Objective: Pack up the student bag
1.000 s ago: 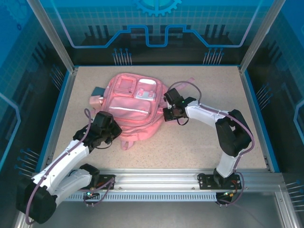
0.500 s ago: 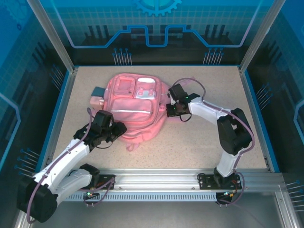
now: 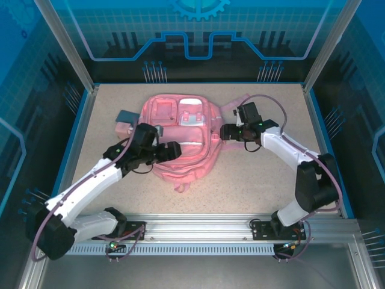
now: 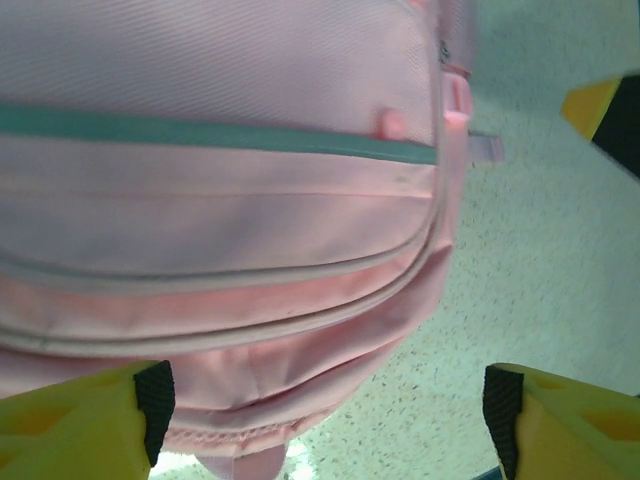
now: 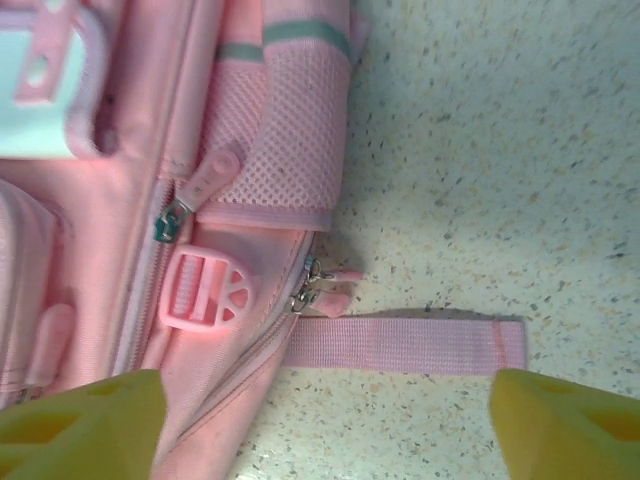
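The pink student bag (image 3: 180, 129) lies flat in the middle of the table, front pockets up. My left gripper (image 3: 172, 151) hovers over its near lower part. In the left wrist view the jaws stand open (image 4: 320, 420), with the bag's (image 4: 220, 230) bottom seam and bare table between the yellow fingers (image 4: 80, 420). My right gripper (image 3: 225, 132) is at the bag's right side, open (image 5: 320, 430). Just ahead of it lie a loose pink strap (image 5: 400, 345), two zip pulls (image 5: 325, 285) and a pink buckle (image 5: 200, 290). Neither gripper holds anything.
A dark blue flat item (image 3: 127, 115) and a small pink object (image 3: 123, 127) lie against the bag's left side. Blue walls (image 3: 319, 138) rim the speckled table (image 3: 258, 180). Bare tabletop stretches in front of the bag and to the right.
The bag has shifted right. My left gripper moved right and onto the bag's lower front. My right gripper moved right and back, along the bag's right side.
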Motion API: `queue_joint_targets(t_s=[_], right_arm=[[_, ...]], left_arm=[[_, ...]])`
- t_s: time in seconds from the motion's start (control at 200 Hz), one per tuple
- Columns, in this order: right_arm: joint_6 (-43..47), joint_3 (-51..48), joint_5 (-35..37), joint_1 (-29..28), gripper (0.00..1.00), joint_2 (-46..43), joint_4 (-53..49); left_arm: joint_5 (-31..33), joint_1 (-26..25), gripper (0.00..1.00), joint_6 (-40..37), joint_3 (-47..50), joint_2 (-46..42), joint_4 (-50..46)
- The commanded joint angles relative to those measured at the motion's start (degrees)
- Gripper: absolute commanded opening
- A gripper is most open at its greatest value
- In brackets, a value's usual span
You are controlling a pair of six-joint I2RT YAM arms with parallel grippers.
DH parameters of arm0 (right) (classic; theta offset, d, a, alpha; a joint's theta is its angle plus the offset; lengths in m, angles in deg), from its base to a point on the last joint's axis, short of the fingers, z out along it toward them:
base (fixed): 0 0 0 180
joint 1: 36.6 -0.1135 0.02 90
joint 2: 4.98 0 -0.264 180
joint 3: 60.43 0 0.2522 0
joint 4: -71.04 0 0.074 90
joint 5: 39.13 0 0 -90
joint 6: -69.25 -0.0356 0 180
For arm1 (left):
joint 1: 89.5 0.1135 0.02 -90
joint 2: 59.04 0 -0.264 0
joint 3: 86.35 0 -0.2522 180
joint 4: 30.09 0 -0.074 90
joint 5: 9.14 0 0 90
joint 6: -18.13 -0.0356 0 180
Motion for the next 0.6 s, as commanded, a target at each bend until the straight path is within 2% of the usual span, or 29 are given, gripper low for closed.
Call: queue_joint_targets(t_s=[0.0, 0.095, 0.29, 0.49, 0.595], right_arm=[[-0.1, -2.5, 0.5, 1.6, 0.91, -4.8, 2.5], [-0.7, -4.8, -1.0, 3.7, 0.93, -7.8, 3.8], [-1.9, -8.2, -5.1, 8.6, 0.95, -10.8, 5.5], [-3.1, -9.8, -7.5, 11.3, 0.95, -10.5, 6.7], [-3.7, -10.0, -8.6, 12.0, 0.95, -9.9, 7.1]], left_arm=[[7.7, -3.7, 0.84, -8.3, -7.1, 6.3, -4.5], [13.6, -7.0, 0.82, -9.3, -13.9, 14.1, -8.5], [26.7, -13.5, 0.72, -10.3, -26.5, 28.6, -15.9], [32.3, -17.0, 0.69, -11.3, -35.2, 38.7, -21.7], [32.7, -17.7, 0.68, -11.1, -37.8, 42.2, -23.9]])
